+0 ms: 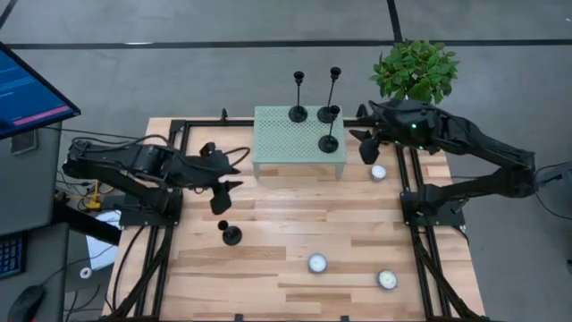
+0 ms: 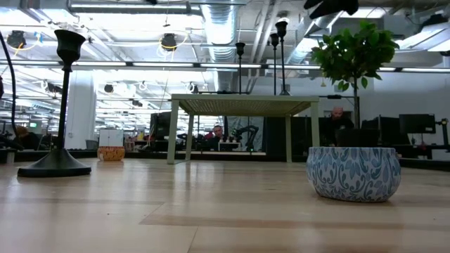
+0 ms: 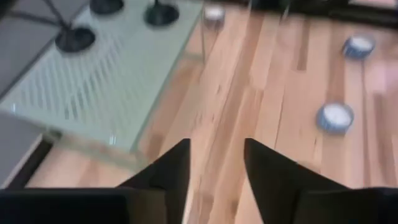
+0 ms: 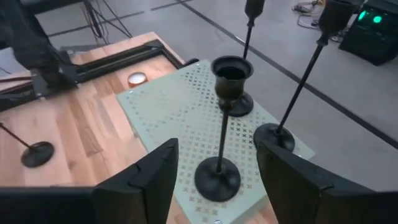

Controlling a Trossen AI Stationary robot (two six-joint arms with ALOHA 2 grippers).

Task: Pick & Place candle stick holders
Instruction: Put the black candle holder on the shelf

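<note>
Three candle stick holders stand on the perforated pale-green stand point(image 1: 298, 136): one at its back-middle point(image 1: 298, 113), one at back-right point(image 1: 327, 113), and one nearest the front-right corner point(image 1: 329, 143). The fourth candle stick holder point(image 1: 231, 234) stands alone on the wooden table point(image 1: 268, 268), front-left of the stand.

Your right gripper point(image 4: 214, 163) sits just off the stand's right edge, fingers apart and empty; its wrist view has the nearest holder upright between them, untouched.

Your left gripper point(image 1: 217, 179) hovers over the table left of the stand and behind the lone holder, fingers point(image 3: 174, 168) apart, nothing between them.

Three blue-patterned tealight cups on the table: one near the right gripper point(image 1: 378, 172), two near the front point(image 1: 317, 263) point(image 1: 387, 279). A potted plant point(image 1: 415, 70) is behind the right arm.
</note>
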